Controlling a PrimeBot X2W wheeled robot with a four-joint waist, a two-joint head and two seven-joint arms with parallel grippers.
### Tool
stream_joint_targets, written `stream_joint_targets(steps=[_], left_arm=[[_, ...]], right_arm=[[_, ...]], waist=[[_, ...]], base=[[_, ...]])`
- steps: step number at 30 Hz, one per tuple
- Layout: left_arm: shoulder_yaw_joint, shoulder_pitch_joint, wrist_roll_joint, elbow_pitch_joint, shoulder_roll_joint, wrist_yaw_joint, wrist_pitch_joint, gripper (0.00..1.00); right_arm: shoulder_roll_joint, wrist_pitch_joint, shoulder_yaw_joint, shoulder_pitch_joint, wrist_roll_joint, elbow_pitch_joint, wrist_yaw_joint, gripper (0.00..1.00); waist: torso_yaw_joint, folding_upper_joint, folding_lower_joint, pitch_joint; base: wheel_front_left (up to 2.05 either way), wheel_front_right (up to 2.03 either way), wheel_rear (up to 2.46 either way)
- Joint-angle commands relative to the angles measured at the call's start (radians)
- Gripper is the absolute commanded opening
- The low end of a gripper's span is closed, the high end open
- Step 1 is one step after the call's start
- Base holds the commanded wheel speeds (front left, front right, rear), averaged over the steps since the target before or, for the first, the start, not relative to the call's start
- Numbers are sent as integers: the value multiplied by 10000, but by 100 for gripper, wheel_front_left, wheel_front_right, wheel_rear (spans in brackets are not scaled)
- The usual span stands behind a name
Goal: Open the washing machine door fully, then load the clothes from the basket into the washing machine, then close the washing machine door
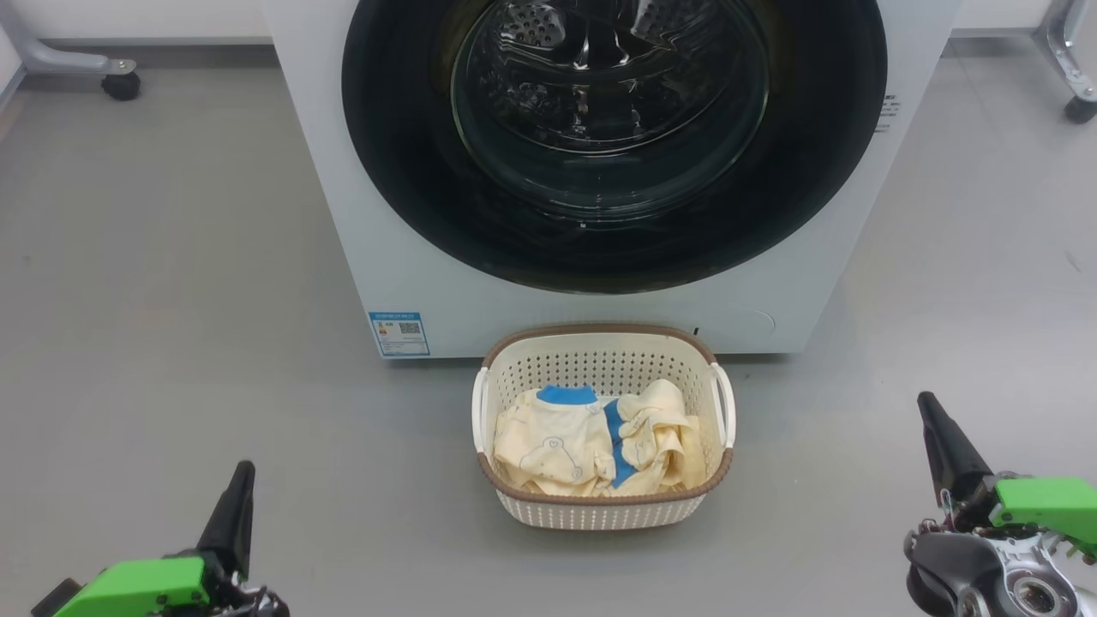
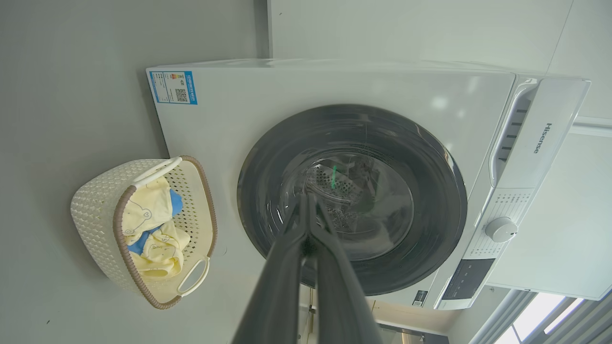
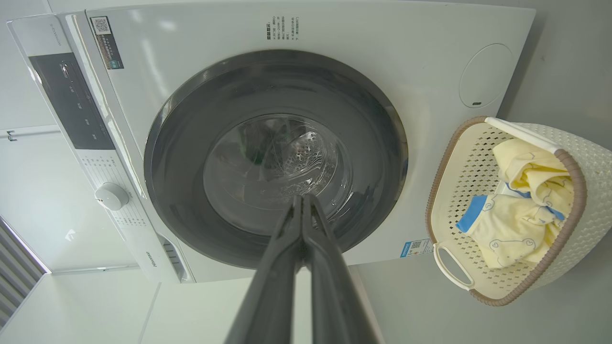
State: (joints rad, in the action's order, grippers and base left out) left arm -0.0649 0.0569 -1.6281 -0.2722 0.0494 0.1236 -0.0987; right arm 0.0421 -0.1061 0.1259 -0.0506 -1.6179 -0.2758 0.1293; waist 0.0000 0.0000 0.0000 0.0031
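Observation:
The white washing machine (image 1: 411, 257) stands ahead with its round black-rimmed door (image 1: 823, 154) flat against its front. The cream basket (image 1: 604, 510) sits on the floor just before it, holding pale yellow clothes (image 1: 548, 446) with blue trim. My left gripper (image 1: 240, 480) rests low at the left, fingers together and empty. At the lower right my right gripper (image 1: 930, 411) is likewise shut and holds nothing. Both are well back from the basket. The left wrist view shows the door (image 2: 267, 157), basket (image 2: 95, 200) and shut gripper (image 2: 306, 198). The right wrist view shows the door (image 3: 191, 124), basket (image 3: 588, 162), clothes (image 3: 516, 229) and gripper (image 3: 302, 198).
Grey floor (image 1: 171, 300) spreads to both sides of the machine. A wheeled frame leg (image 1: 120, 81) stands at the back left and another caster (image 1: 1080, 107) at the back right. A blue label (image 1: 398, 334) sits at the machine's lower left corner.

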Motion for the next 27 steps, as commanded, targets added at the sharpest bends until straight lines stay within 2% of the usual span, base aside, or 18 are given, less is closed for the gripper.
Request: stream_joint_targets(steps=[1,27], left_arm=[[-386,501,110,276,87,71,-63,0],[-422,505,139,274,62,71,-92,0]], right_arm=[[111,-45,-153,-570,67,313,14,0],[101,-57,-138,-572,79,312,14,0]], waist=[[0,0,0,0],[0,0,0,0]], base=[[0,0,0],[0,0,0]])
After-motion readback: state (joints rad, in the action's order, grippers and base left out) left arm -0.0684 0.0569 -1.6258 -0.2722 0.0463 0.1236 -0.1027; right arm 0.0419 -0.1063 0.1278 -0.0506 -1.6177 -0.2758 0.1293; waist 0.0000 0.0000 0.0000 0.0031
